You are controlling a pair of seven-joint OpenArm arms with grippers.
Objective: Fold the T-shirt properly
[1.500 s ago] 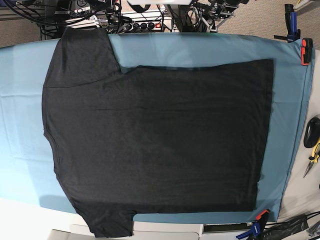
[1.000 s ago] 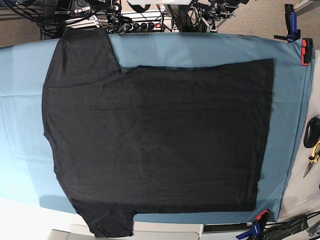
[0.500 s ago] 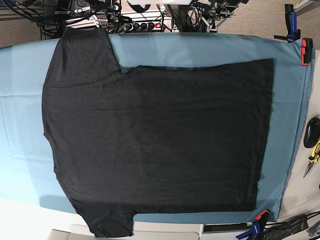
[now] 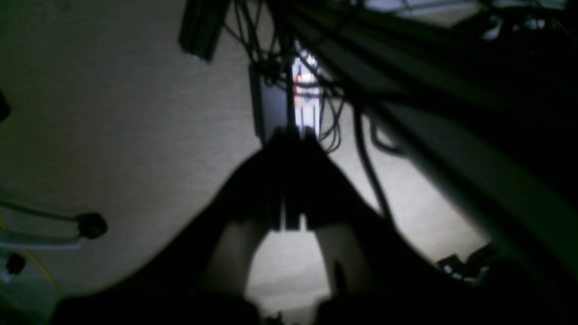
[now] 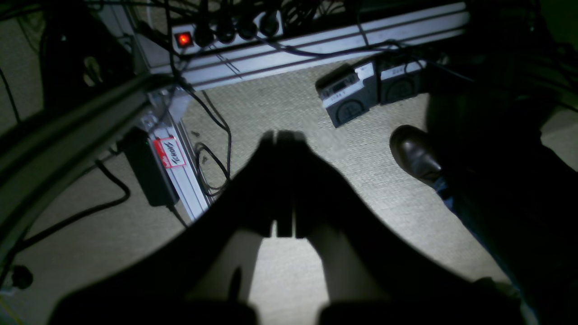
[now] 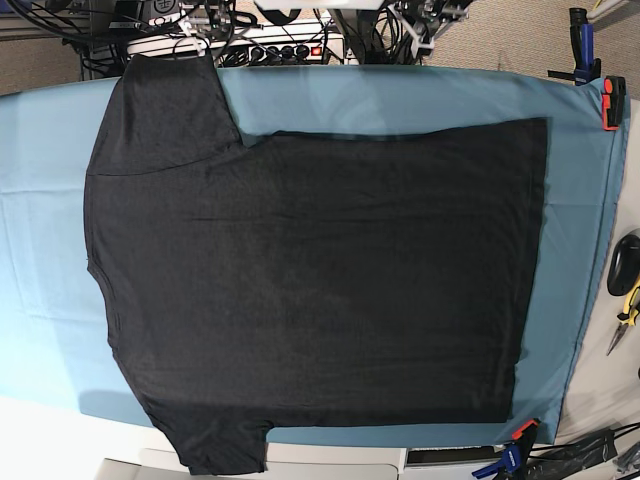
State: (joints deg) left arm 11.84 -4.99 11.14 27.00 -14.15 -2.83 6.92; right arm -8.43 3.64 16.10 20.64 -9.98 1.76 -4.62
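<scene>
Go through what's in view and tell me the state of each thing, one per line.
T-shirt: spread flat, unfolded, plain side up.
Table cloth: spread under the shirt, clamped at the right-hand corners.
Left gripper: shut, empty, off the table.
Right gripper: shut, empty, over the floor.
Power strip switch: lit red.

Base view evenly bright and sharp; both wrist views dim, soft, heavily shadowed

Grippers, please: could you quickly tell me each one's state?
Left gripper: closed, holding nothing.
Right gripper: closed, holding nothing.
</scene>
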